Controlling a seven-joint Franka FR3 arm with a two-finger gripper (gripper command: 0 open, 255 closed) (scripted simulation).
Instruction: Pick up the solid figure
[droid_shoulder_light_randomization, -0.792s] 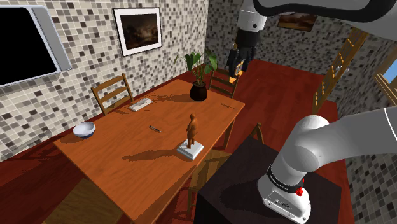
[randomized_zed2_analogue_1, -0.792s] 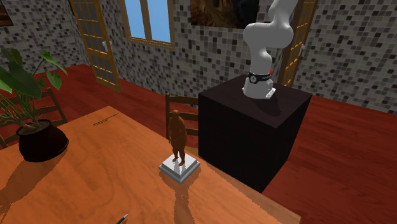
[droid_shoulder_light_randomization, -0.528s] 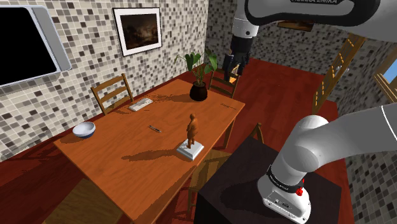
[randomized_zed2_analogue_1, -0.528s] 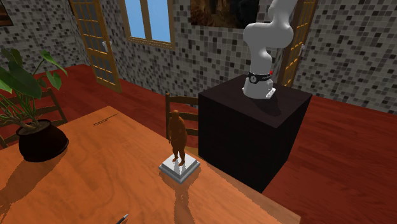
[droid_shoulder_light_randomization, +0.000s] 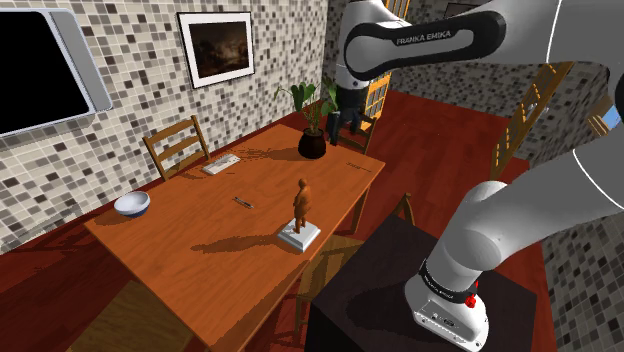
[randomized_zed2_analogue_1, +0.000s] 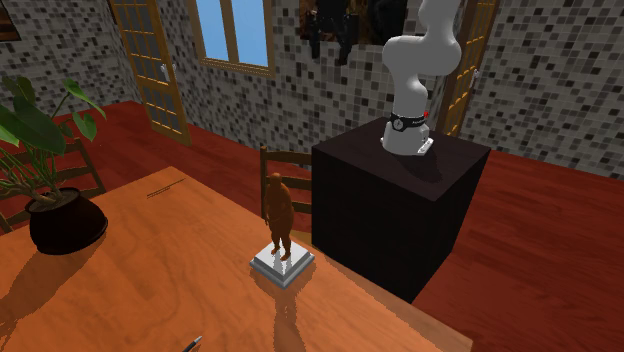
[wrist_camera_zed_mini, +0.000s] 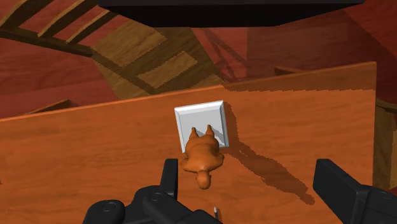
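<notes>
Figure (wrist_camera_zed_mini: 202, 156) upright on the desk (wrist_camera_zed_mini: 76, 159); approach step: spread fingers (wrist_camera_zed_mini: 340, 188), seemingly well above, must descend around it, then close.

A long orange-brown wooden surface (droid_shoulder_light_randomization: 170, 240) runs across the middle of the shoulder view. Toward its left end sits a round white bowl (droid_shoulder_light_randomization: 131, 204). A flat white slab like a keyboard (droid_shoulder_light_randomization: 221, 164) lies by the far edge, and a small dark pen (droid_shoulder_light_randomization: 243, 203) lies nearer the centre. Up and to the right, at the far corner, a leafy green plant stands in a round black pot (droid_shoulder_light_randomization: 312, 143). A slatted wooden chair (droid_shoulder_light_randomization: 176, 145) stands behind the surface against the speckled mosaic wall (droid_shoulder_light_randomization: 130, 120). That wall carries a white-framed dark picture (droid_shoulder_light_randomization: 216, 46) at upper centre.
</notes>
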